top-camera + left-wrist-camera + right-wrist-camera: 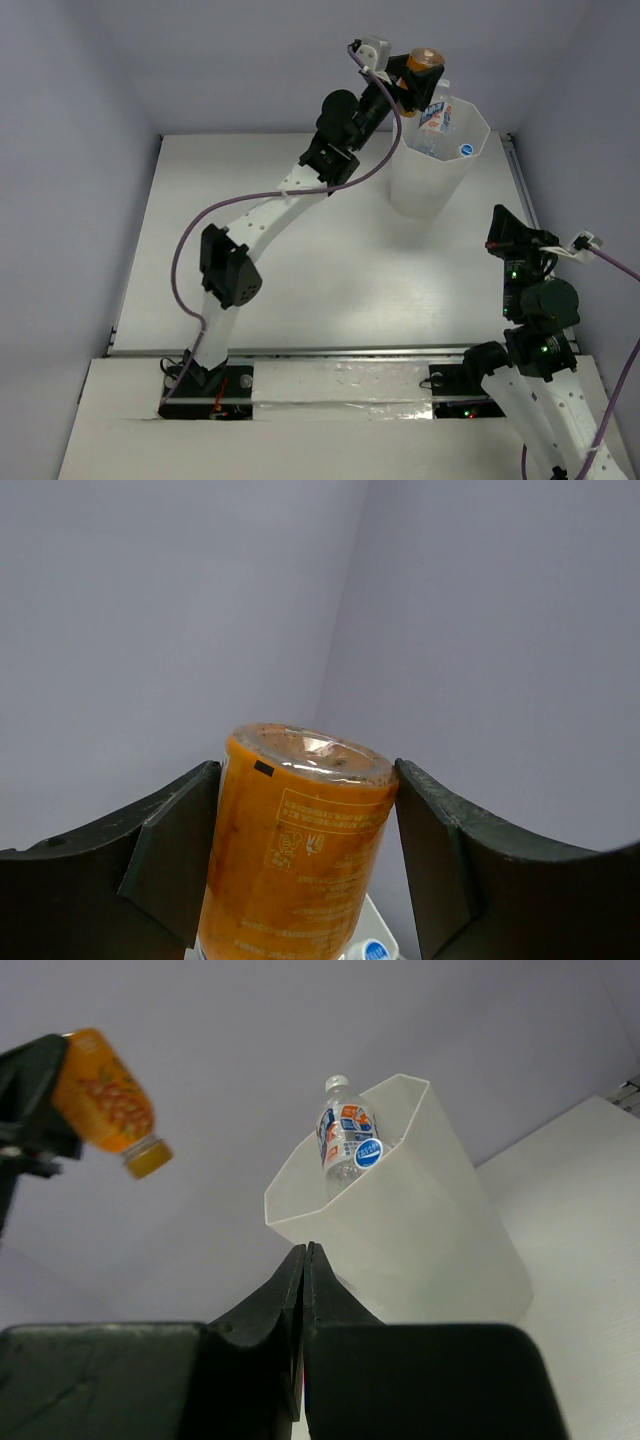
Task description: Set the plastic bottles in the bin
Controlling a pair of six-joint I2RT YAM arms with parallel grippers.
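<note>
My left gripper [418,78] is shut on a stubby orange bottle [424,62] and holds it in the air just left of and above the bin's [432,185] far rim. In the left wrist view the orange bottle [300,850] sits between both fingers [170,850], base towards the camera. In the right wrist view it [110,1095] hangs cap down, left of the bin [430,1240]. A clear bottle with a white-red label [436,116] stands inside the bin and shows above its rim [345,1135]. My right gripper [305,1252] is shut and empty, at the right of the table [505,228].
A blue cap [465,151] shows inside the bin by its near rim. The white table [320,270] is walled by grey panels at the back and sides. The left arm reaches diagonally across the table to the bin.
</note>
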